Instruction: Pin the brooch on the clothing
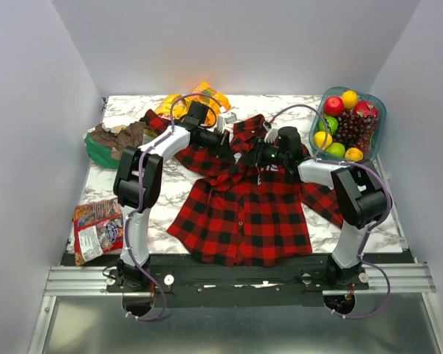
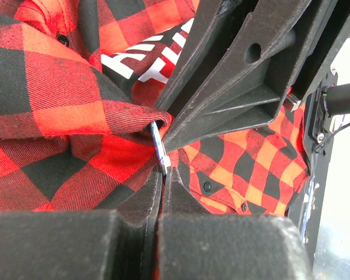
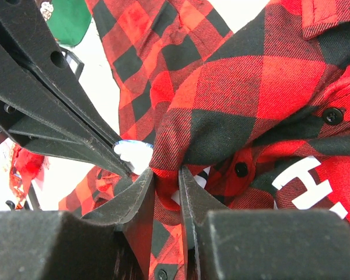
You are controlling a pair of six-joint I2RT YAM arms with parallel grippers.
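Note:
The red and black plaid shirt (image 1: 244, 214) lies spread on the marbled table, its white letters showing in the left wrist view (image 2: 146, 58). My right gripper (image 3: 167, 172) is shut on a raised fold of the shirt (image 3: 221, 105) near the collar. My left gripper (image 2: 164, 172) is shut on the brooch (image 2: 158, 149), seen edge-on as a thin pale disc, pressed against that fold. In the right wrist view the brooch (image 3: 134, 155) shows as a pale round disc between the left fingers (image 3: 76, 134). In the top view the left gripper (image 1: 227, 144) and right gripper (image 1: 257, 156) meet over the shirt's upper chest.
A bowl of fruit (image 1: 347, 122) stands at the back right. An orange snack bag (image 1: 207, 99) lies behind the shirt. A green bag with brown contents (image 1: 107, 144) sits at the back left, and a snack packet (image 1: 96, 228) lies at the front left.

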